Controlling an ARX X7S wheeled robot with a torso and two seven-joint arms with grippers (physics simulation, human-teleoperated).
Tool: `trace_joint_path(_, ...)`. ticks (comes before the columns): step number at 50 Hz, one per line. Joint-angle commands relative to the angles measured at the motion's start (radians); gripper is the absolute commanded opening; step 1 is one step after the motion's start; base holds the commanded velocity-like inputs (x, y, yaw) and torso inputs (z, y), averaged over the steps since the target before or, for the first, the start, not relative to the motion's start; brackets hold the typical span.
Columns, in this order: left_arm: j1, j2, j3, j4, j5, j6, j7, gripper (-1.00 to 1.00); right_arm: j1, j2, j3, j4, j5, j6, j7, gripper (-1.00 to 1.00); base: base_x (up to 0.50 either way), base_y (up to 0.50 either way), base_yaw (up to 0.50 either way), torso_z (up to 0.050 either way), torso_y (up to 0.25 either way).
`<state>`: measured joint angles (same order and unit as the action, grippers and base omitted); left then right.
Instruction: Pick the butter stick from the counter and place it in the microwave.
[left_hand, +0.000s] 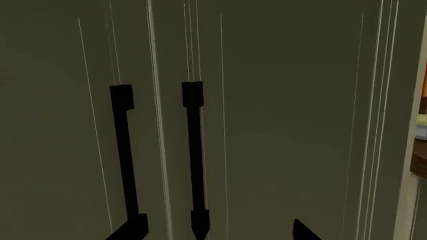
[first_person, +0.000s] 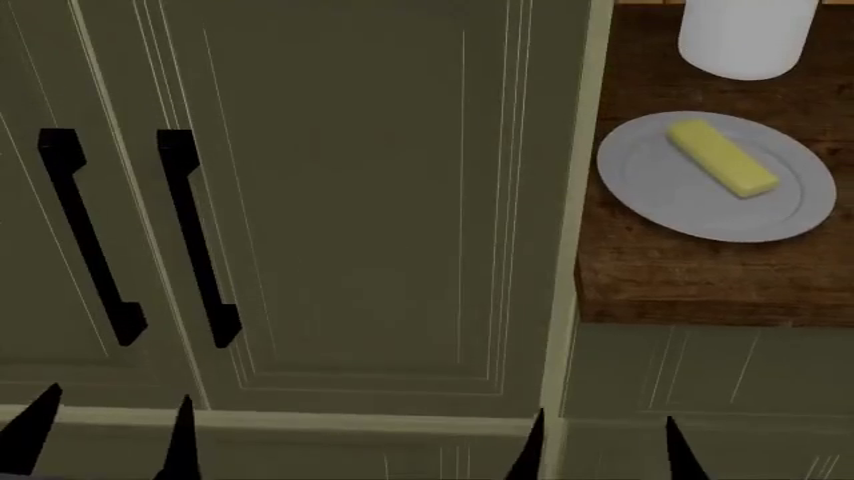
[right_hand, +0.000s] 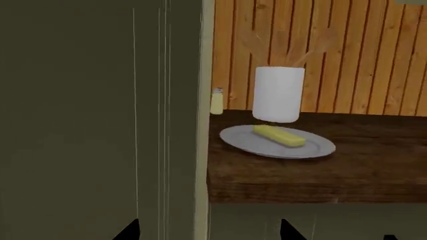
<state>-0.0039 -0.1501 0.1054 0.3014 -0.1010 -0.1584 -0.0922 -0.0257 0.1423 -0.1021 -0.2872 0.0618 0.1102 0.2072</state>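
The butter (first_person: 722, 158) is pale yellow, on a plain grey plate (first_person: 654, 190). The bench (first_person: 694, 275) is dark brown with wood grain. The cabinet doors (first_person: 347, 200) are olive-grey with black handles (first_person: 198, 235). The roll (right_hand: 279, 94) is white; the shaker (right_hand: 217, 102) pale yellow; the wall (right_hand: 360, 55) orange-brown vertical planks.

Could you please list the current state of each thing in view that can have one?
butter stick: lying flat on the grey plate, untouched.
grey plate: resting flat on the counter.
white cylinder: upright behind the plate.
yellow shaker: upright, at the counter's back.
cabinet doors: closed, both black handles untouched.
left claw: open, holding nothing.
right claw: open, holding nothing.
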Motion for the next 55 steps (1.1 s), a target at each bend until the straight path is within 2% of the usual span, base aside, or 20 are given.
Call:
trace_joint_path(1, -0.085, -0.001, -0.04, 0.094, 0.008, -0.059, -0.011, 1.0, -0.022, 0.014, 0.077, -0.216, -0.024, 0.045, 0.029, 1.0, 0.0, 0.0, 0.0, 0.05, 0.0)
trace_joint_path(5, -0.11, -0.017, -0.028, 0.122, 0.03, -0.04, -0.01, 1.0, -0.035, 0.031, 0.097, -0.336, -0.042, 0.078, 0.049, 1.0, 0.0, 0.0, 0.0, 0.05, 0.0)
trace_joint_path(6, -0.21, -0.038, -0.05, 0.234, -0.003, -0.145, 0.001, 1.0, -0.071, 0.049, 0.149, -0.486, -0.117, 0.157, 0.074, 1.0, 0.0, 0.0, 0.0, 0.05, 0.0)
trace_joint_path(7, -0.218, -0.043, -0.047, 0.245, 0.005, -0.15, -0.002, 1.0, -0.068, 0.051, 0.149, -0.636, -0.12, 0.173, 0.074, 1.0, 0.0, 0.0, 0.0, 0.05, 0.0)
trace_joint_path(8, -0.224, -0.046, -0.048, 0.255, -0.002, -0.164, 0.002, 1.0, -0.067, 0.052, 0.148, -0.683, -0.122, 0.178, 0.074, 1.0, 0.0, 0.0, 0.0, 0.05, 0.0)
trace_joint_path(17, -0.277, -0.062, -0.052, 0.27, -0.01, -0.236, -0.005, 1.0, -0.058, 0.06, 0.146, -0.759, -0.152, 0.218, 0.062, 1.0, 0.0, 0.0, 0.0, 0.05, 0.0)
trace_joint_path(19, -0.295, -0.064, -0.054, 0.27, -0.015, -0.263, -0.008, 1.0, -0.056, -0.001, 0.171, -0.76, -0.192, 0.194, -0.011, 1.0, 0.0, 0.0, 0.0, 0.05, 0.0)
trace_joint_path(21, -0.304, -0.07, -0.048, 0.264, -0.012, -0.274, -0.005, 1.0, -0.041, -0.133, 0.23, -0.76, -0.256, 0.157, -0.161, 1.0, 0.0, 0.0, 0.0, 0.05, 0.0)
trace_joint_path(22, -0.312, -0.071, -0.048, 0.263, -0.016, -0.287, -0.005, 1.0, -0.042, -0.141, 0.239, -0.76, -0.258, 0.142, -0.17, 1.0, 0.0, 0.0, 0.0, 0.05, 0.0)
trace_joint_path(35, -0.408, -0.083, -0.037, 0.266, -0.03, -0.427, -0.013, 1.0, -0.103, -0.142, 0.3, -0.76, -0.242, -0.038, -0.164, 1.0, 0.0, 0.0, 0.0, 0.05, 0.0)
trace_joint_path(42, -0.488, -0.077, -0.042, 0.282, -0.059, -0.535, -0.017, 1.0, -0.188, -0.142, 0.33, -0.76, -0.217, -0.175, -0.147, 1.0, 0.0, 0.0, 0.0, 0.05, 0.0)
trace_joint_path(50, -0.574, -0.079, -0.032, 0.271, -0.074, -0.614, -0.016, 1.0, -0.208, -0.142, 0.329, -0.76, -0.218, -0.201, -0.144, 1.0, 0.0, 0.0, 0.0, 0.05, 0.0)
trace_joint_path(55, -0.574, -0.082, -0.028, 0.281, -0.079, -0.62, -0.014, 1.0, -0.202, -0.142, 0.315, -0.76, -0.229, -0.184, -0.15, 1.0, 0.0, 0.0, 0.0, 0.05, 0.0)
